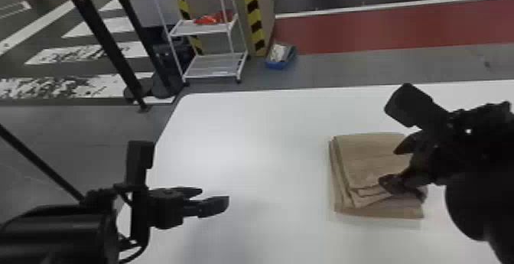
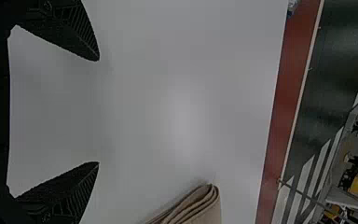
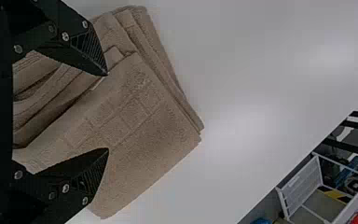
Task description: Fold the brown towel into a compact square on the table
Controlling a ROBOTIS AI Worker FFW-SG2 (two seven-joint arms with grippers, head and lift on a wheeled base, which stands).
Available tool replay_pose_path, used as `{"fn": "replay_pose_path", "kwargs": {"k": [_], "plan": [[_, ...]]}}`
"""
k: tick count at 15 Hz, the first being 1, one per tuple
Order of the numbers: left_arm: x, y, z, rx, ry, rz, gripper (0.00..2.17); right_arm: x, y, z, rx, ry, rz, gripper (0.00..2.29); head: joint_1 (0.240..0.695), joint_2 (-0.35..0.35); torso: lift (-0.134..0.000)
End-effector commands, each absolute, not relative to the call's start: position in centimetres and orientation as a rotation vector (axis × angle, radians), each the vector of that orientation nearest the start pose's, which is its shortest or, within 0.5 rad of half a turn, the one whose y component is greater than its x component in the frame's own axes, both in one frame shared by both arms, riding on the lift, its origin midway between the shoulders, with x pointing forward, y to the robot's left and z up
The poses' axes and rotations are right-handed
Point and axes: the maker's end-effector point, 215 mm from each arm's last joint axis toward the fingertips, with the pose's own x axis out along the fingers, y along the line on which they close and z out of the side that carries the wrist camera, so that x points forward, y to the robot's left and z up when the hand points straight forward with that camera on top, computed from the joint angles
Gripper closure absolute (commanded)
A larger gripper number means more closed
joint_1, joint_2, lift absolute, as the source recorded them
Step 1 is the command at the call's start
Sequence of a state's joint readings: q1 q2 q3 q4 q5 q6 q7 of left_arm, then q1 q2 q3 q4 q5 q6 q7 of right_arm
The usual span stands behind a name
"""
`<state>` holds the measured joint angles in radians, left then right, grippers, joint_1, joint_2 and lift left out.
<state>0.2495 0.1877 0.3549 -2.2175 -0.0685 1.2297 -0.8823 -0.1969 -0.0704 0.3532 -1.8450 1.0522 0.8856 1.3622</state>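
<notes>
The brown towel [image 1: 367, 160] lies folded into a layered, roughly square stack on the right part of the white table. Over its right side is my right gripper [image 1: 392, 167], fingers apart. In the right wrist view the towel [image 3: 140, 116] spreads beneath the right gripper [image 3: 107, 112], with no cloth pinched between the tips. My left gripper [image 1: 216, 198] is over the table's left part, well away from the towel. The left wrist view has the left gripper [image 2: 99, 111] open above bare tabletop, and the towel's layered corner [image 2: 198, 205] beyond it.
The white table [image 1: 244, 137] extends between the two arms, its left edge running near the left gripper. On the floor behind stand a white shelf cart [image 1: 214, 66] and a blue box [image 1: 280, 56].
</notes>
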Motion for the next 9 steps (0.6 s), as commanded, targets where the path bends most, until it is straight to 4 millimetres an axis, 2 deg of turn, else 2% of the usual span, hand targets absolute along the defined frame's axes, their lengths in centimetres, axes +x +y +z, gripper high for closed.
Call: {"fn": "replay_pose_path", "kwargs": {"k": [1, 5, 9], "plan": [[39.7, 30.3, -41.2, -0.179, 0.782, -0.395, 0.09, 48.7, -10.8, -40.8, -0.714, 0.834, 0.858, 0.37, 0.695, 0.260, -0.125], [39.6, 29.1, -41.2, -0.193, 0.777, -0.414, 0.09, 48.1, -10.9, -41.7, -0.765, 0.851, 0.862, 0.37, 0.695, 0.237, -0.125], [39.5, 29.1, -41.1, -0.194, 0.776, -0.413, 0.09, 47.6, -10.5, -43.2, -0.815, 0.876, 0.881, 0.37, 0.695, 0.230, -0.125]]}}
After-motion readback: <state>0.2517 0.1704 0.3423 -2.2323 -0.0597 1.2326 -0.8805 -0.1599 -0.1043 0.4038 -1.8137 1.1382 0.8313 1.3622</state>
